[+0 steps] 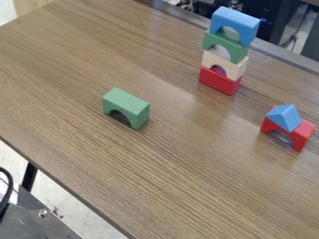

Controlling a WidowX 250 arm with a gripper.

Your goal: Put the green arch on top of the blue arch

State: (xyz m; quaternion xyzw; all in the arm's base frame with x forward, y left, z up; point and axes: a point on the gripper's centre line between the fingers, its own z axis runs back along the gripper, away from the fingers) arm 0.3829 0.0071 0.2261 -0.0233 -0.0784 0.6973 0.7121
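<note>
Wood-grain table (168, 182): loose green arch (128, 102) stands inward of the lower-left edge; blue arch (235, 22) tops the stack (219, 81) near the upper-right edge. Placement undone, I judge. End effector state: I cannot tell.

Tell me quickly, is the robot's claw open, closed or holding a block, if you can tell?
Claw: cannot be told; the lone green arch stands on the table with nothing gripping it.
</note>
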